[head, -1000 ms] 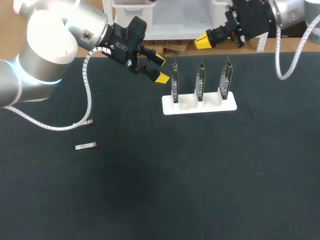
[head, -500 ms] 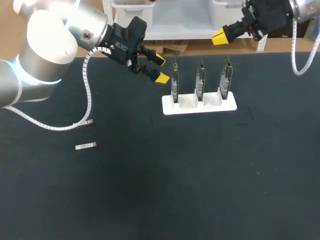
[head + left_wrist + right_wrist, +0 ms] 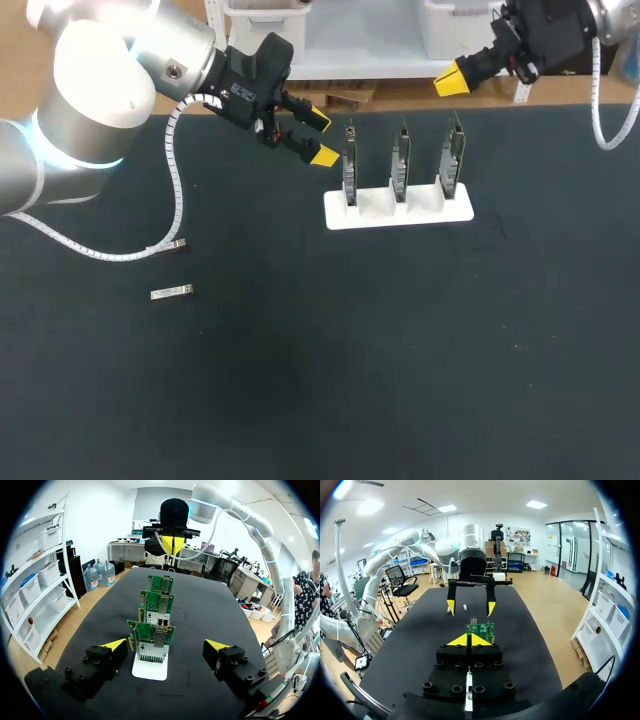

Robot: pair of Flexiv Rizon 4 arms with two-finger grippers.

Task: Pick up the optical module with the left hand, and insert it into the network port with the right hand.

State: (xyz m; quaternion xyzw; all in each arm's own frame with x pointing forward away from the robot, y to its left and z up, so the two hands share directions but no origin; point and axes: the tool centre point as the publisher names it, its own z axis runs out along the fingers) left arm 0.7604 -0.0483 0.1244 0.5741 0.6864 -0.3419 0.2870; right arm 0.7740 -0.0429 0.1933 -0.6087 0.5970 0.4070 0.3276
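I'm watching the optical module (image 3: pixel 171 292) lying flat on the dark tabletop (image 3: pixel 400 380), well apart from everything else. It is sitting at about 8 o'clock from the white stand (image 3: pixel 400 212), which is holding three network cards (image 3: pixel 401 165) upright.

The left hand (image 3: pixel 320 138) is hanging with its fingers spread wide and nothing between them. It is just beside the stand at 10 o'clock, so it is facing the cards rather than the module. The right hand (image 3: pixel 452 82) is hovering at about 1 o'clock from the stand, its yellow tips pressed together on nothing.

The module is looking like a slim little metal bar, so I'm judging it light and stiff, with smooth sides that could slip. It is lying so low that the fingers would have to come right down to the tabletop. I'd be pinching it across its narrow sides near the middle. That would leave the plug end free for the other hand and keep pressure off any delicate contacts.
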